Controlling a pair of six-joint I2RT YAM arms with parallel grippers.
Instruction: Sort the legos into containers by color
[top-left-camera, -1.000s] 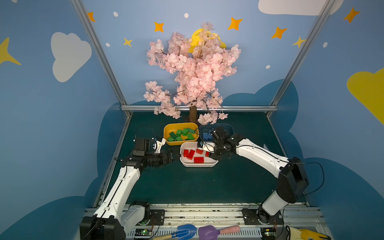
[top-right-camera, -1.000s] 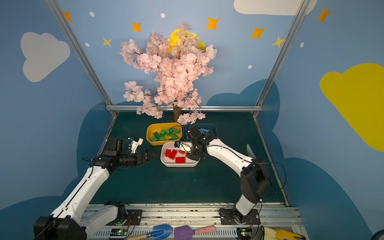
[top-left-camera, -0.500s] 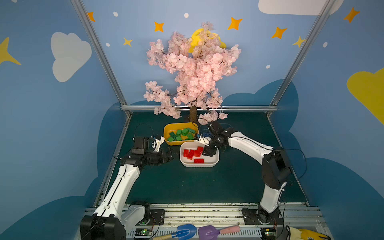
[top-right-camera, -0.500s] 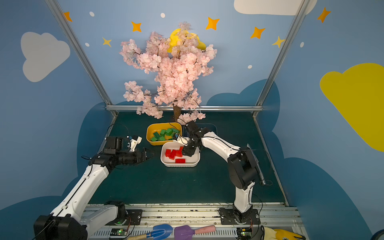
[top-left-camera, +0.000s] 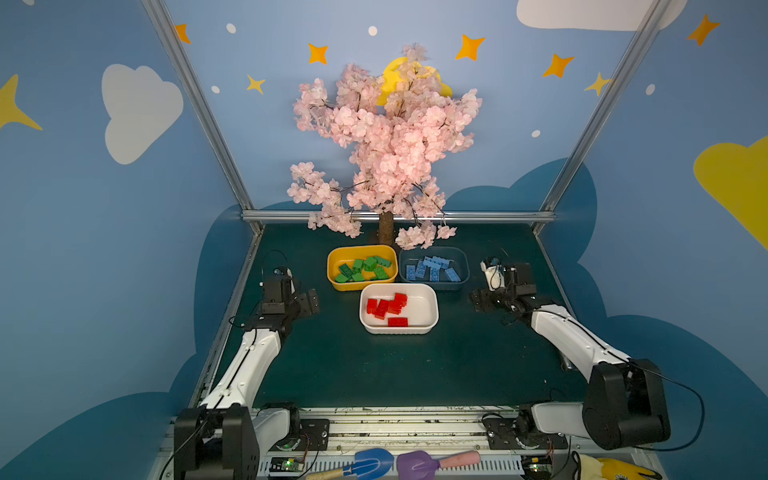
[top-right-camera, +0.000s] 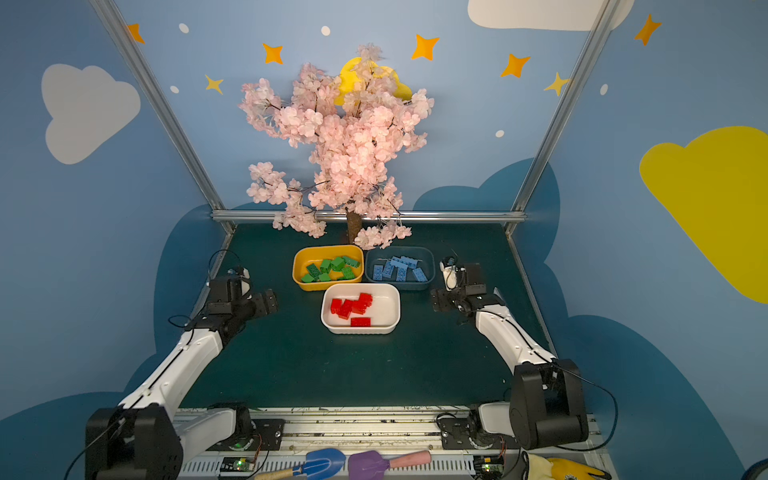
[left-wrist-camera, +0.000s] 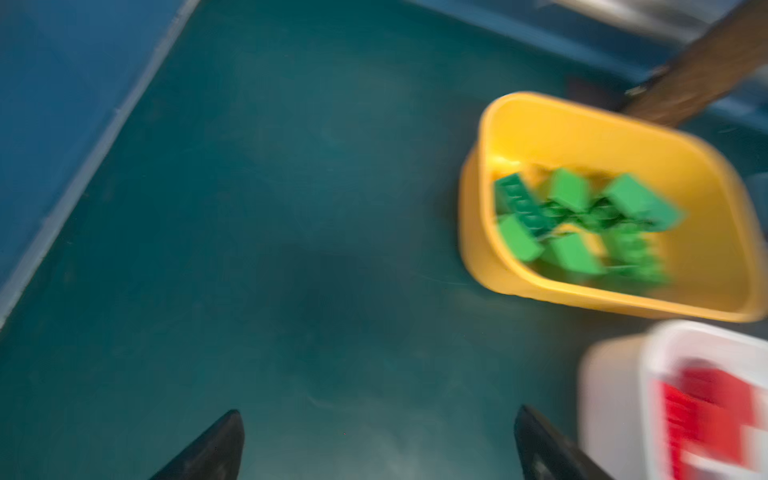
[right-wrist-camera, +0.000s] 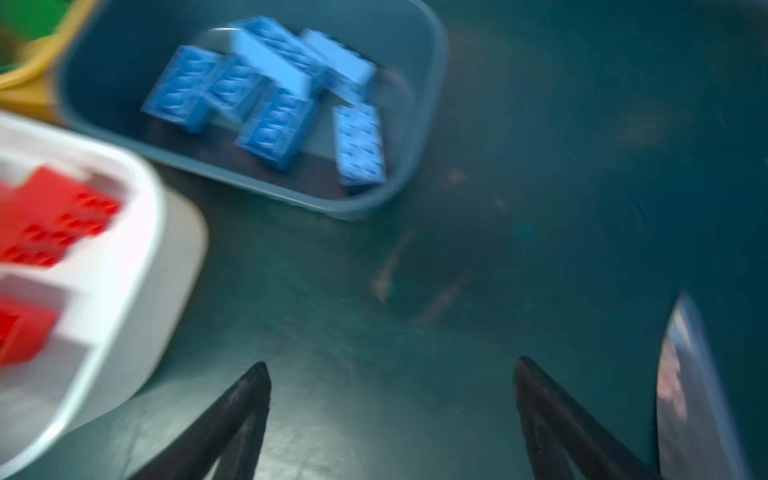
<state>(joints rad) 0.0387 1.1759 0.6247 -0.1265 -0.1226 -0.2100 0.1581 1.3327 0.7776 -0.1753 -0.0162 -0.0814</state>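
Sorting looks complete | green bricks (top-left-camera: 363, 268) in yellow tub (top-left-camera: 331, 266), blue bricks (top-left-camera: 432, 268) in dark tub (top-left-camera: 465, 270), red bricks (top-left-camera: 386, 305) in white tub (top-left-camera: 422, 309) | all between both jaw pairs | left gripper (left-wrist-camera: 379, 413), right gripper (right-wrist-camera: 391, 363): jaws spread, empty

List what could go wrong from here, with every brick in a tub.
1. The yellow-orange plastic tub, dark slate-blue plastic tub and white plastic tub sit close together; nudging one could shove the others.
2. Low pink blossom branches hang by the back tubs and might snag a reaching arm.
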